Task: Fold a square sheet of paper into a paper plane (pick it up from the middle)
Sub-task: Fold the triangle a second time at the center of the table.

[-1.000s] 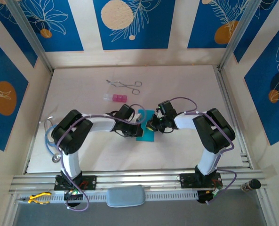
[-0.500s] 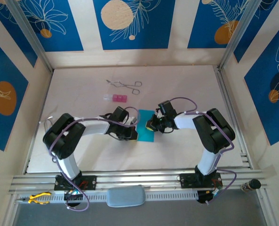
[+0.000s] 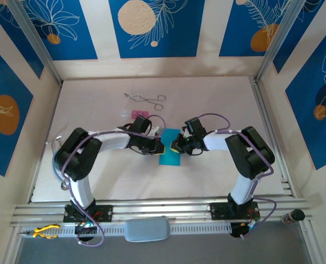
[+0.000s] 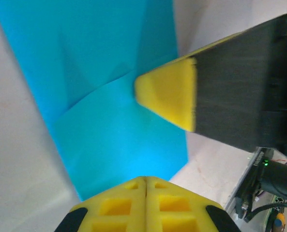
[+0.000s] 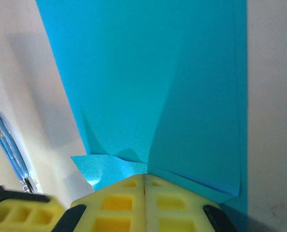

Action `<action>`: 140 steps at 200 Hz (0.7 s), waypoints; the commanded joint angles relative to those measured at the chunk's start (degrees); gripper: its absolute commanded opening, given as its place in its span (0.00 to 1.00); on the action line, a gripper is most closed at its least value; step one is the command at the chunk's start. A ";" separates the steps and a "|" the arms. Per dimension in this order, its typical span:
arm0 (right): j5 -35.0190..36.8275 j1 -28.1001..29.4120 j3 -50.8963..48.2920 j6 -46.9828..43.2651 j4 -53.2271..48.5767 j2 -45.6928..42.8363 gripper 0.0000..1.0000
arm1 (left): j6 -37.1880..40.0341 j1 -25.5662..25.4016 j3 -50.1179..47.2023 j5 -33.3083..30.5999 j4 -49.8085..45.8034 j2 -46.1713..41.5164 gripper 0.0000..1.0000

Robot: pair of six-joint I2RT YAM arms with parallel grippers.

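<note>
The square sheet of paper (image 3: 170, 157) lies mid-table as a narrow cyan strip with creased flaps. In the left wrist view the paper (image 4: 109, 135) shows a diagonal fold. My left gripper (image 4: 145, 178) is shut, with its tip at the paper's near edge. From above, the left gripper (image 3: 160, 144) sits at the strip's left edge. My right gripper (image 3: 176, 147) is opposite it, also shut. The right gripper (image 5: 144, 175) has its closed tip resting on a raised flap of the paper (image 5: 148, 72). No finished paper plane is in view.
Metal forceps (image 3: 146, 99) and a small pink block (image 3: 136, 114) lie behind the arms at the far left-centre. Yellow pliers (image 3: 42, 231) and a grey pad (image 3: 146, 229) sit on the front rail. Panel walls enclose the white table (image 3: 217, 104).
The left arm swung its elbow out to the left and back, and its gripper has shifted up along the paper's left edge. The right arm and the paper have stayed still.
</note>
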 commanded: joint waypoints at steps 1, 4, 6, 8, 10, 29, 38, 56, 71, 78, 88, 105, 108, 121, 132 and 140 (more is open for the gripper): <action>2.57 -0.48 -0.34 -1.13 -5.53 2.30 0.00 | 2.47 0.27 0.97 0.99 -1.66 1.86 0.01; 2.57 -0.47 -0.39 -1.09 -5.50 2.27 0.00 | 2.47 0.27 0.75 0.86 -1.59 1.99 0.01; 2.48 -0.48 -0.42 -1.08 -5.47 2.29 0.00 | 2.54 0.24 0.59 0.73 -1.57 2.06 0.01; 2.55 -0.48 -0.36 -1.08 -5.53 2.25 0.00 | 2.56 0.27 0.49 0.61 -1.63 2.12 0.01; 2.57 -0.44 -0.41 -1.08 -5.55 2.24 0.00 | 2.67 0.24 0.35 0.54 -1.65 2.18 0.01; 2.35 -0.47 -0.34 -1.13 -5.52 2.09 0.00 | 3.40 0.24 -0.88 -0.58 -2.06 2.70 0.01; 2.16 -0.48 -0.24 -1.38 -5.46 1.86 0.00 | 3.87 0.26 -1.60 -1.53 -2.44 2.93 0.00; 1.18 -0.57 1.05 -3.05 -6.71 0.83 0.00 | 4.76 0.12 -2.67 -3.14 -3.51 3.58 0.00; 0.50 -0.50 2.73 -4.92 -8.57 -0.63 0.00 | 4.83 0.14 -3.97 -4.09 -3.35 3.43 0.00; 0.04 -0.48 3.25 -5.40 -8.90 -1.43 0.00 | 4.53 0.12 -4.51 -4.41 -2.94 3.33 0.00; -1.02 -0.35 3.67 -5.85 -8.97 -2.51 0.00 | 4.06 0.05 -5.16 -4.60 -2.34 3.34 0.00; -1.95 0.67 3.71 -5.79 -9.15 -3.82 0.00 | 3.43 0.05 -5.40 -4.61 -1.83 3.58 0.00; -1.99 1.01 3.66 -5.70 -9.16 -3.95 0.00 | 3.42 0.06 -5.38 -4.68 -1.75 3.64 0.00; -1.87 2.33 3.07 -5.44 -9.20 -4.26 0.00 | 3.31 0.05 -5.04 -4.70 -1.93 3.85 0.00; -1.84 3.18 2.44 -5.09 -8.97 -4.20 0.00 | 3.54 0.04 -4.75 -4.73 -2.26 3.93 0.00; -2.03 3.74 1.85 -4.87 -8.31 -3.94 0.00 | 3.73 0.03 -4.53 -4.82 -2.42 3.93 0.00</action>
